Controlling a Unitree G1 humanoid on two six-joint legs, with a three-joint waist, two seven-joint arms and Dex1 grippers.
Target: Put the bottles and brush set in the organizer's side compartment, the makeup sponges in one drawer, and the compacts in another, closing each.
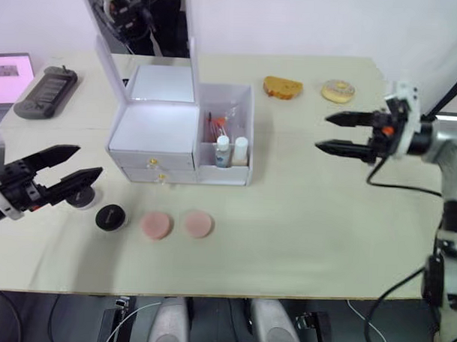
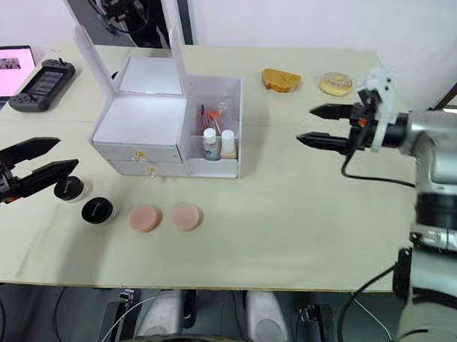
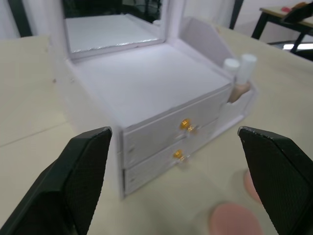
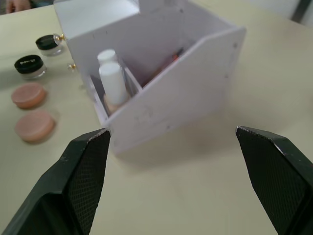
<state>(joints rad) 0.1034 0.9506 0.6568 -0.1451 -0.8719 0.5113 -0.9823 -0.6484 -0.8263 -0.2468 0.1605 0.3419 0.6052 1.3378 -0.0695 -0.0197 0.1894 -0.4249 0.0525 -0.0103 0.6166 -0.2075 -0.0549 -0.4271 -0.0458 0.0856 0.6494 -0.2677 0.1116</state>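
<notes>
Both claws spread, empty: left claw held nr round black compacts; right claw well to the right of white plastic organizer, drawers shut.

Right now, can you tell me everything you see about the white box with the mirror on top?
The white plastic organizer box stands on the pale table. Its hinged mirror lid is up, leaning slightly back. Two front drawers, both shut, carry small gold knobs. On its right side a tall open bin holds two small white-capped bottles standing at the front and a clear sleeve of brushes behind a divider. Neither gripper touches the box.
</notes>
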